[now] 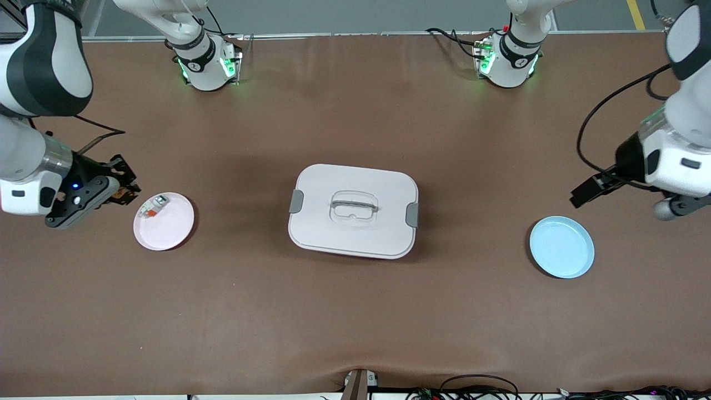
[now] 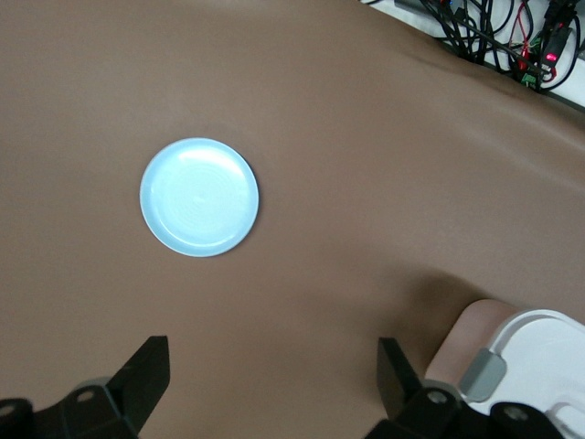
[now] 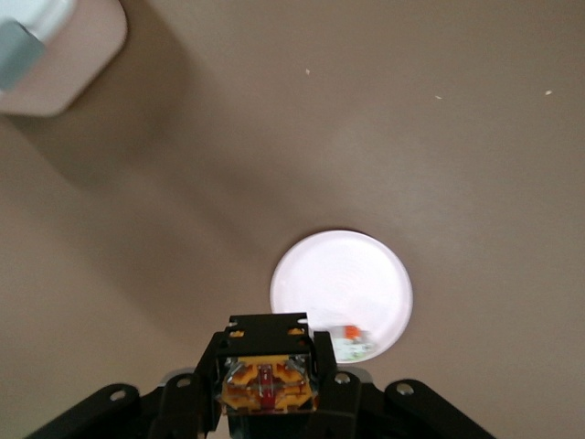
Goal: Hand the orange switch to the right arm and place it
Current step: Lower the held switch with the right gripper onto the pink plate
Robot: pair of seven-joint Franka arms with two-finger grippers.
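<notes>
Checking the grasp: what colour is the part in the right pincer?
Black with orange middle; the right wrist view shows it best.

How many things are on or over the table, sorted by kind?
Plates: 2, pink plate and blue plate
Lidded boxes: 1, white box
Small parts: 2, orange switch in right gripper, white-and-grey part on pink plate
Total: 5

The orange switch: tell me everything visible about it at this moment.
The orange switch is a tiny blocky part with a black housing and a bright orange-yellow middle with a red centre under a clear-looking face. It is clamped in the right gripper, off the table, beside the pink plate at the right arm's end. Only the gripper's fingers touch it. In the front view it shows only as an orange speck between them.
</notes>
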